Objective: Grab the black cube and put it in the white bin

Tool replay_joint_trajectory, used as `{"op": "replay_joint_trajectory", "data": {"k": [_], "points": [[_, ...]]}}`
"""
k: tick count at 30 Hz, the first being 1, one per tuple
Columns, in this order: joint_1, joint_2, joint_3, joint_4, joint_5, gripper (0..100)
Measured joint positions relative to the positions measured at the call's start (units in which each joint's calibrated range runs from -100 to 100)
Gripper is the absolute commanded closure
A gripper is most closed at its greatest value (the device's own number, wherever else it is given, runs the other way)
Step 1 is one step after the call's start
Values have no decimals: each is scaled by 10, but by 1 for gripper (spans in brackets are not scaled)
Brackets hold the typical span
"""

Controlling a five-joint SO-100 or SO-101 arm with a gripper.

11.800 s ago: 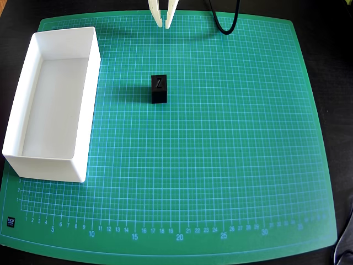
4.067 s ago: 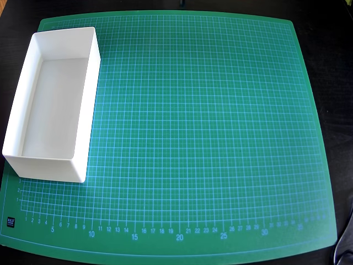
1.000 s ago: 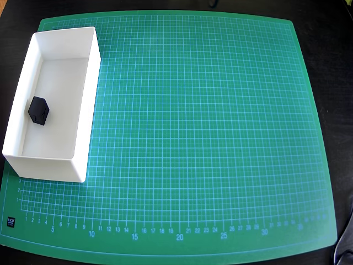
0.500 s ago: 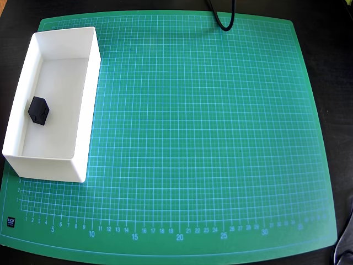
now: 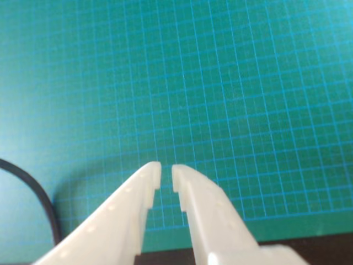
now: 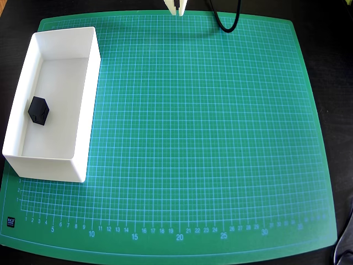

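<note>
Green gridded cutting mat (image 6: 209, 143) on dark table (image 6: 331, 55); black cable (image 6: 223, 22) looping over mat's top edge.

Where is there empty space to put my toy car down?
Nearly all of the green mat right of the white bin is bare. Busier spots: the bin's floor, where the black cube sits, and the top edge by the gripper and black cable.

The black cube (image 6: 38, 110) is seen in the overhead view lying on the floor of the white bin (image 6: 87, 110), nearer its left wall and turned corner-on (three faces are shown). The bin, long and rectangular with tall thin walls, is set upright along the left side.
</note>
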Motion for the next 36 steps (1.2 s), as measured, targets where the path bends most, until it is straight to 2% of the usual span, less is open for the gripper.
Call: {"op": "replay_joint_trajectory", "data": {"k": [13, 21, 36], "points": [[0, 0, 2, 0, 2, 99], [36, 0, 2, 0, 70, 99], [83, 0, 2, 0, 82, 99]]}}
